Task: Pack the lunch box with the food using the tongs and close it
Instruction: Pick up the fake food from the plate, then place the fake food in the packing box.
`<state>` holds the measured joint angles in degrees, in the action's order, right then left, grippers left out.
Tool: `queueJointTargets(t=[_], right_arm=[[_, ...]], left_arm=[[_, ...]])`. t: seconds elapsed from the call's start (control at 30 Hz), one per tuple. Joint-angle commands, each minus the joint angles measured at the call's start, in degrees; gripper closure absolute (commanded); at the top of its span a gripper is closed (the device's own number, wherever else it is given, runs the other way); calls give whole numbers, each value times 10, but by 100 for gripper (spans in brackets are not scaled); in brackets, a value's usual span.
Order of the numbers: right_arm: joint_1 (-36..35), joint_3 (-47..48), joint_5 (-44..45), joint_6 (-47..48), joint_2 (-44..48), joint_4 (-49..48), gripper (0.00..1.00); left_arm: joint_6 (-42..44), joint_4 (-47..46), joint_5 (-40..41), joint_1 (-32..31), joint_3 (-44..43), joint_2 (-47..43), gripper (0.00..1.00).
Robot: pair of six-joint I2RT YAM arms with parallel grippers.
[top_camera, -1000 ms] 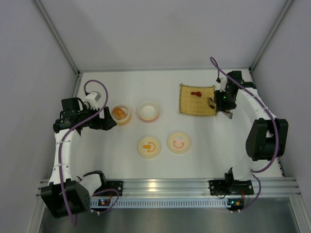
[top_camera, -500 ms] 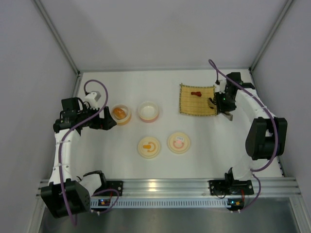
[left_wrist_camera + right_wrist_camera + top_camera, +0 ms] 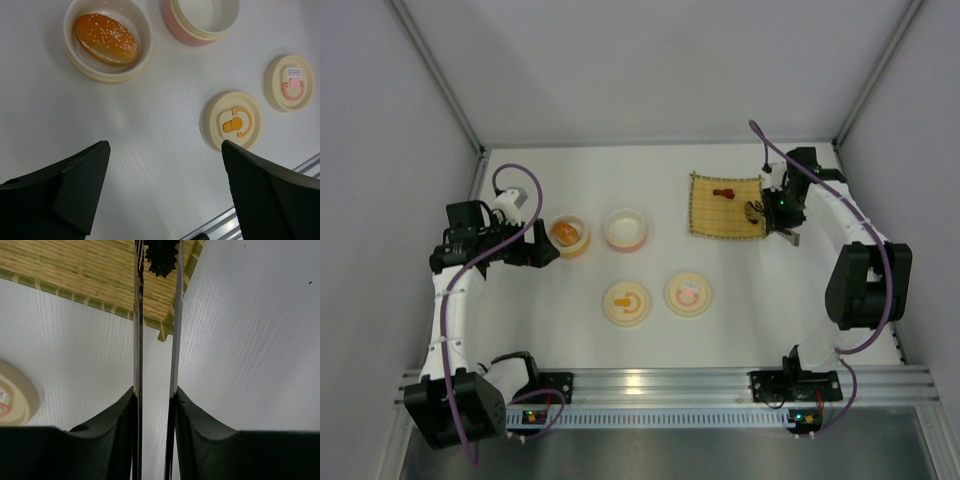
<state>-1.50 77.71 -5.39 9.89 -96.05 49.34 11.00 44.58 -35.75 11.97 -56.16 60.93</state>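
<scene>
While the bun (image 3: 106,39) is already lying in the orange-rimmed bowl (image 3: 107,77), the rest of the packing is waiting.
- The pink bowl (image 3: 190,37) beside it is standing empty.
- Both lids, orange-marked (image 3: 232,120) and pink-marked (image 3: 290,82), are lying flat on the counter (image 3: 150,145), apart from the bowls. Nothing is closed yet.
- The red-brown piece (image 3: 722,193) is sitting on the bamboo mat (image 3: 75,275), toward its far edge.
- The black piece (image 3: 161,261) is sitting at the mat's right end, between the two arms of the tongs (image 3: 175,330).

Judgement: roughly a third done. Two pieces are left to carry over, then the lids.

Right arm: it is reaching far forward along the right side, wrist bending down over the mat's right edge. The right end effector (image 3: 154,405) is clamping the tongs, one finger pressing each arm inward. The arms are running almost parallel out to the black piece. The tips are falling outside the wrist view, so whether they are actually pinching it is unclear.

Left arm: it is folding low on the left side, pointing at the bun's bowl. The left end effector (image 3: 165,187) is gaping wide and holding nothing.
</scene>
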Motion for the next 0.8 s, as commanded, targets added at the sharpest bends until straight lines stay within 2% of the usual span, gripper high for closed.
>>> queueJointTargets(t=[0.0,0.23,0.33,0.43,0.6,0.77], right_arm=[[-9,49,-34,12,40,4,88],[-9,73,-104,32,71,31,99],[-19,74,-155,36,91,35,100],[-66,80,-178,23,108,32,100],[-185,95,-174,-11,117,5,100],[-264,119,-160,-31,74,-27,100]], left_arm=[[-1,-22,-12,3,-8,-5,2],[-11,-22,-13,3,-4,-5,2],[-23,-32,-16,4,3,-8,2],[-48,-44,-4,4,7,-2,2],[-56,-52,-20,20,4,-1,2],[-61,-47,-27,24,-5,6,2]])
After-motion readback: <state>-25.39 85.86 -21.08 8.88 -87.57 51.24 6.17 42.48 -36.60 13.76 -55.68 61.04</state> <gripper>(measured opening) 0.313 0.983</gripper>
